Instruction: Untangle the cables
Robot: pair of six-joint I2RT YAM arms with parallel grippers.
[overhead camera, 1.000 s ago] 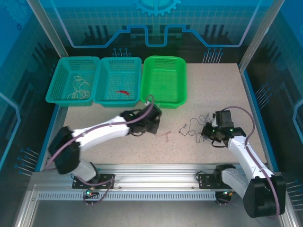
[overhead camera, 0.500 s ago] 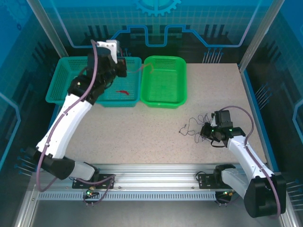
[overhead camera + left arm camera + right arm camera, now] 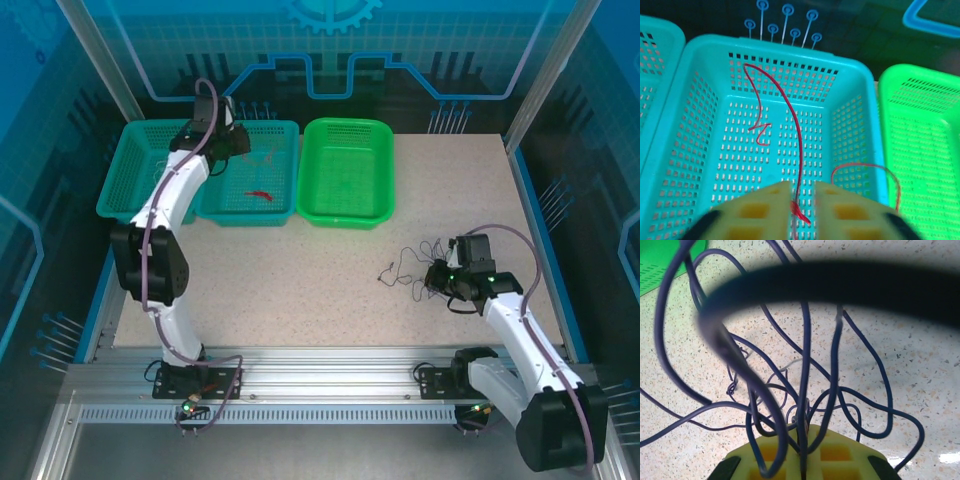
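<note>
At the back left of the surface (image 3: 300, 270), the left tool (image 3: 232, 140) hangs over the middle teal basket (image 3: 289, 170), its arm stretched far forward. In the left wrist view its two yellow fingers (image 3: 760, 210) stand a little apart, and a thin red cable (image 3: 799, 145) runs up through the gap between them without being pinched by either. The left tool (image 3: 802, 192) is therefore released. That cable arches over the perforated floor of the middle teal basket (image 3: 845, 130), climbs to the far wall and drops back in a small squiggle. Another red loop curves across the basket's right wall, next to the green basket (image 3: 920, 150).

From above, a short red cable (image 3: 260, 194) lies on the floor of the same basket. The left teal basket (image 3: 112, 190) beside it holds cream-white cables (image 3: 168, 185). The green basket (image 3: 347, 170) stands just to the right of the two teal ones.

On the right half of the surface, the right tool (image 3: 440, 280) sits low, with the dark purple cables (image 3: 405, 270) spreading in loose loops to its left. Seen from the right wrist, the right tool (image 3: 802, 445) is clenched on the dark purple cables (image 3: 805, 340). Several strands run into the closed slot between its fingers and fan out over the speckled surface, crossing and knotting in places.
</note>
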